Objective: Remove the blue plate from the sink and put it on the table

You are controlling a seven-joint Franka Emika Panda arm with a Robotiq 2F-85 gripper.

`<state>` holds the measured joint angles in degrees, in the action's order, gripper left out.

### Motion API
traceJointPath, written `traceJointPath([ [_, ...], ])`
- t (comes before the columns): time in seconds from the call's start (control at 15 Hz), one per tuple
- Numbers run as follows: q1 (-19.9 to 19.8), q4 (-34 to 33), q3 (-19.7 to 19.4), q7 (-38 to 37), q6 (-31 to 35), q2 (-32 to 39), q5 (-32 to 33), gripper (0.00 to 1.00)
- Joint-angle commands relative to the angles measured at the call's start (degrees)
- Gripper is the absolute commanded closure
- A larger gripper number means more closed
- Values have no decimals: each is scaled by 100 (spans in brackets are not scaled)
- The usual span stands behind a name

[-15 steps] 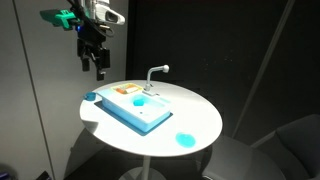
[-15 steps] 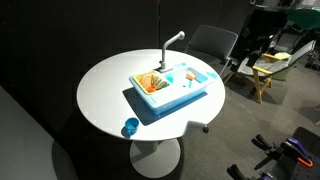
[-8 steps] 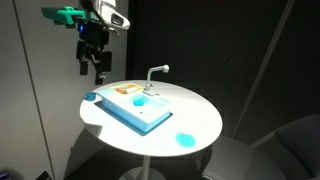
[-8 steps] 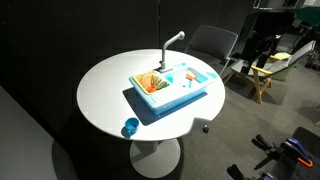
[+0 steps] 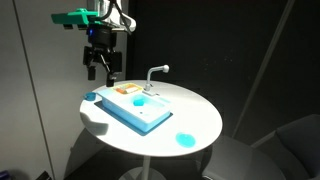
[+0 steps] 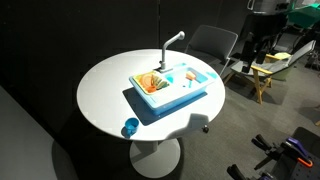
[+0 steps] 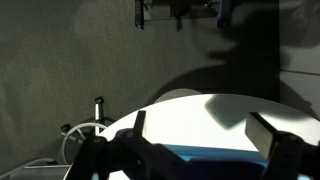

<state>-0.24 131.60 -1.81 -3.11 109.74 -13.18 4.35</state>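
Observation:
The light-blue sink (image 5: 150, 117) (image 6: 160, 101) lies on the round white table (image 5: 195, 108) (image 6: 105, 85), with its white faucet (image 5: 155, 72) (image 6: 172, 40) at the far side. A small round cyan plate (image 5: 141, 101) (image 6: 188, 76) lies in the basin, beside an orange-and-white item (image 5: 125, 90) (image 6: 150, 82). My gripper (image 5: 102, 72) hangs open and empty, high above the table's edge and well clear of the sink. In the wrist view the gripper (image 7: 203, 135) shows two spread fingers (image 7: 138, 125) framing the white tabletop and a strip of the sink (image 7: 200, 156).
Another round blue item (image 5: 184, 139) (image 6: 131, 127) sits on the table near its edge, apart from the sink. A small blue piece (image 5: 91, 97) lies at the sink's corner. A dark chair (image 6: 210, 42) and a wooden armchair (image 6: 265, 75) stand beyond the table.
The arm has carried the open gripper sideways toward the table and sink. Nothing on the table has moved.

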Motion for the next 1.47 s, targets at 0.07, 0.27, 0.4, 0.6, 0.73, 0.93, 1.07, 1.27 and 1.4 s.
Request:
traceJointPath([
  [0.07, -47, -155, 16, 462, 262, 210, 303, 0],
  [0.27, -28, -102, -9, 769, 637, 272, 291, 0],
  [0.4, -19, -70, -12, 918, 919, 322, 243, 0],
  [0.6, -10, -2, 26, 769, 1416, 416, 178, 0],
  [0.73, 4, 31, 52, 595, 1702, 503, 69, 0],
  [0.93, 36, 67, 104, 292, 1984, 650, -209, 0],
  [1.07, 54, 93, 155, 86, 2103, 706, -357, 0],
  [1.27, 55, 89, 224, -235, 2017, 698, -403, 0],
  [1.4, 58, 94, 254, -423, 1946, 644, -382, 0],
])
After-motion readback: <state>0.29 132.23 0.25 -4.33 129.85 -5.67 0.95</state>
